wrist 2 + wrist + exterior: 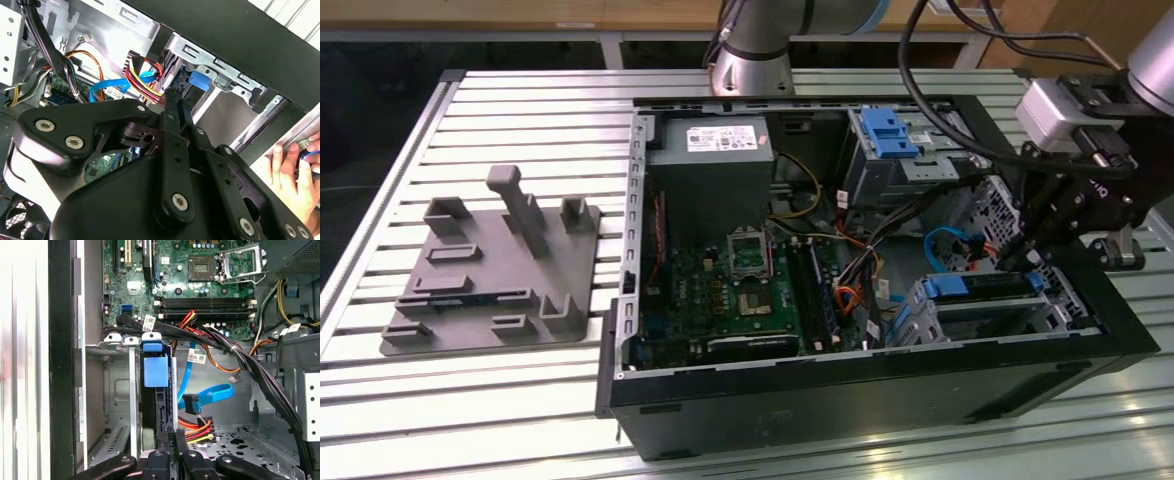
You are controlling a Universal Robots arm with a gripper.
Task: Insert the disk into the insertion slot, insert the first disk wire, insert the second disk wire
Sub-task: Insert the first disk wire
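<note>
My pincer [171, 436] was closed on nothing visible, over the disk [155, 371], which sat in the insertion slot [117, 400], near right of the PC case [854, 385]. Risk: an off-centre push could skew it, or snag blue data cable [212, 394] & power plug [204, 421] beside. Exterior view's left to right: 1 grey fixture [494, 270] on worktop [454, 420], 1 case, 2 loose wires, 1 disk, 1 slot, 1 pincer.

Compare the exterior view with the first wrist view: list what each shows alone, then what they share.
Exterior view: the grey fixture plate on the slatted table, and the arm's base. First wrist view: the red-and-yellow wires' plug beside the hand. Both: the motherboard, the disk's blue carrier in the insertion slot, and the hand.
</note>
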